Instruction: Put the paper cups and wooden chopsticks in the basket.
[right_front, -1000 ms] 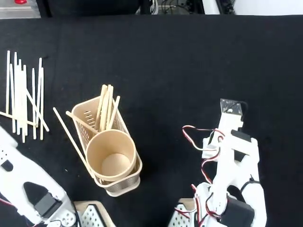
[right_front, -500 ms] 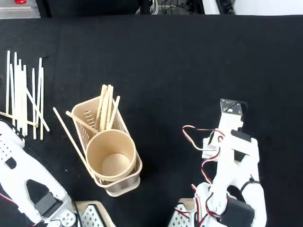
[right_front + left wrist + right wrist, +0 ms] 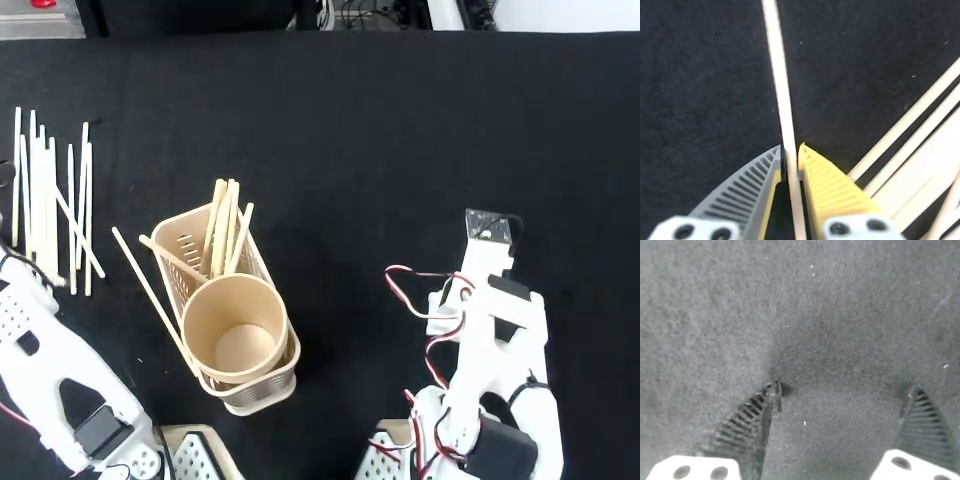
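Black cloth covers the surface (image 3: 400,130). At the left edge the left arm (image 3: 50,370) extends forward, its tip at the loose chopsticks (image 3: 45,200). The left claw (image 3: 790,150) is nearly closed and pinches one stick (image 3: 777,75) between its ribbed tips. The right arm (image 3: 490,330) sits folded at the right, well apart from everything. The right claw (image 3: 845,390) is spread wide over bare cloth, holding nothing. Left of centre, the basket (image 3: 262,392) holds the cup (image 3: 235,325) and a bundle (image 3: 222,225) of chopsticks. A stray stick (image 3: 150,290) lies against its side.
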Action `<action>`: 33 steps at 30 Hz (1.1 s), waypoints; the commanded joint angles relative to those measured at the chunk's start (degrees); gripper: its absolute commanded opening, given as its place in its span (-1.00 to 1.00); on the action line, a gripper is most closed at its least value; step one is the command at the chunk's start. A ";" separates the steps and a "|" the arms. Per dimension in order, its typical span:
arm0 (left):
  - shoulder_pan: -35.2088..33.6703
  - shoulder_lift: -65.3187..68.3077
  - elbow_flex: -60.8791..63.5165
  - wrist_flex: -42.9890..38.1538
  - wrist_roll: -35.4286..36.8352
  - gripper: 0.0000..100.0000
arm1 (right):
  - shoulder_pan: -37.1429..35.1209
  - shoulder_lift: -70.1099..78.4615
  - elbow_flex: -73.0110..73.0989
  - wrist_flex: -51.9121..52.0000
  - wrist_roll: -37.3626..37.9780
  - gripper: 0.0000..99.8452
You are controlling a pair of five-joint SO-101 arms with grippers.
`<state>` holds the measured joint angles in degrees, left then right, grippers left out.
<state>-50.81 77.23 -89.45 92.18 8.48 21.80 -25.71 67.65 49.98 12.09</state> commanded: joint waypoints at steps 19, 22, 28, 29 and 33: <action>-1.89 -27.34 1.36 8.97 0.44 -0.94 | 0.62 -1.36 0.13 -0.53 0.00 -0.23; -2.33 -35.34 12.88 8.97 0.09 -0.94 | 0.53 -1.36 0.13 -0.53 0.00 -0.23; 1.71 -53.98 40.75 6.95 -6.68 -0.94 | 0.53 -1.36 0.13 -0.53 -0.09 -0.23; 2.24 -56.70 44.26 5.36 -6.68 -0.94 | 0.53 -1.36 0.13 -0.53 -0.09 -0.23; 3.30 -66.73 56.75 -0.35 -6.59 -0.94 | 0.53 -1.36 0.13 -0.53 -0.09 -0.23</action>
<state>-48.97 22.55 -43.91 96.48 2.42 21.80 -25.71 67.74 49.98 12.09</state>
